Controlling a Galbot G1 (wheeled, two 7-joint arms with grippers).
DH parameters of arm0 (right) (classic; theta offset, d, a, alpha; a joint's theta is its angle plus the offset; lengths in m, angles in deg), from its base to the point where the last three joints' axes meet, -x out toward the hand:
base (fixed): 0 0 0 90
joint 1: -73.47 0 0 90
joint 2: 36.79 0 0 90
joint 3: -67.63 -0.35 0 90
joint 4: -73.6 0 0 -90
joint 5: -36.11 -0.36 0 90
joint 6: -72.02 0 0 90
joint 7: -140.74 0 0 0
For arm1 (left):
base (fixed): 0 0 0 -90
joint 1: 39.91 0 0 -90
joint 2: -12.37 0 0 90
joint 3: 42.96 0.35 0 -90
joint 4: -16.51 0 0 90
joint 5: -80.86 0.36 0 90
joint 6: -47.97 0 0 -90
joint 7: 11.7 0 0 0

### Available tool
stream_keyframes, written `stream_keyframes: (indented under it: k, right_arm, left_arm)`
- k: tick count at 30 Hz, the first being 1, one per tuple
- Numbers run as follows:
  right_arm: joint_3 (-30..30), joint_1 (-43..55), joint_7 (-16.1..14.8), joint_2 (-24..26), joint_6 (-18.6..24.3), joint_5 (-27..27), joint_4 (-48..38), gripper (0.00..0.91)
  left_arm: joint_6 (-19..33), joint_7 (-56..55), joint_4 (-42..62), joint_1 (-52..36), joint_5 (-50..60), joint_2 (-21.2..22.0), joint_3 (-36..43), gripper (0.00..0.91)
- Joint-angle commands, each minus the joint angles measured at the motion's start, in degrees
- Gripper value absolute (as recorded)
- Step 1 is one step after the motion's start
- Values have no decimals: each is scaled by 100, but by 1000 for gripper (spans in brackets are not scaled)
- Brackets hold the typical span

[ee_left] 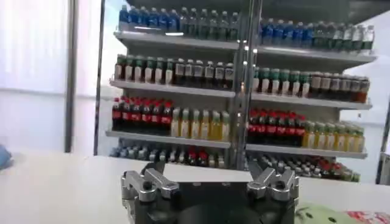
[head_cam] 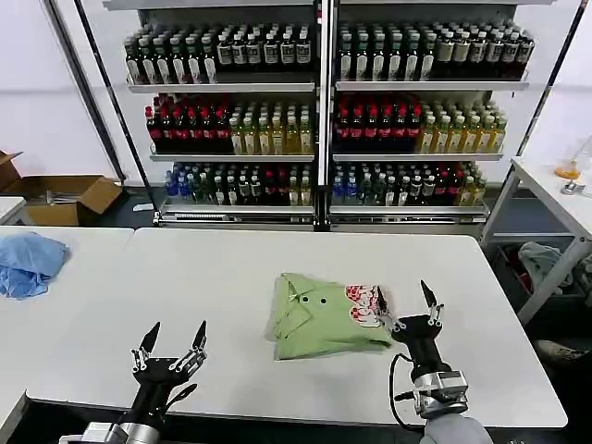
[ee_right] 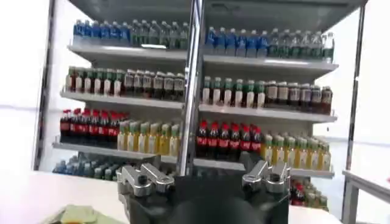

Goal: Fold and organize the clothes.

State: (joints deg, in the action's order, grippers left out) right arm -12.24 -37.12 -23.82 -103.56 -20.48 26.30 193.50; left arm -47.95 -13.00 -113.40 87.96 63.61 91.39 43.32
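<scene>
Light green soft-fabric polo shirt lies on the white table, near its middle and toward the robot's right. Already gathered into a compact, roughly square bundle; collar and small buttons face up, red-and-white printed patch sits at the bundle's right edge.

Right claw: well above the table at the shirt's right edge, fingers spread apart, not touching the patch. Nothing clamped.

Left claw: near the table's front edge, well apart from the shirt, fingers spread, holding nothing.

Crumpled light blue cloth rests on the neighbouring table far to the left. Shelving rack of bottled drinks stands behind.

Handling, by judgement: the fabric looks light and limp, with no stiffness, so it will sag and unfold if lifted from one point. Not fragile; the layers may slide over one another. Best hold is likely a pinch through all layers at a folded edge or corner, ideally both claws on opposite edges, keeping clear of the collar.
</scene>
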Motion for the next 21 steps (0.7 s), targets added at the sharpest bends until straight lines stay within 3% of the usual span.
stream_keyframes:
  k: [1,21]
  right_arm:
    - [-111,-726,13,-28,302,240,465,907]
    - [-345,-999,195,41,286,692,801,907]
  left_arm:
    - [-49,112,-63,-27,-35,-62,-6,907]
    - [-148,283,-380,240,-113,-208,-305,907]
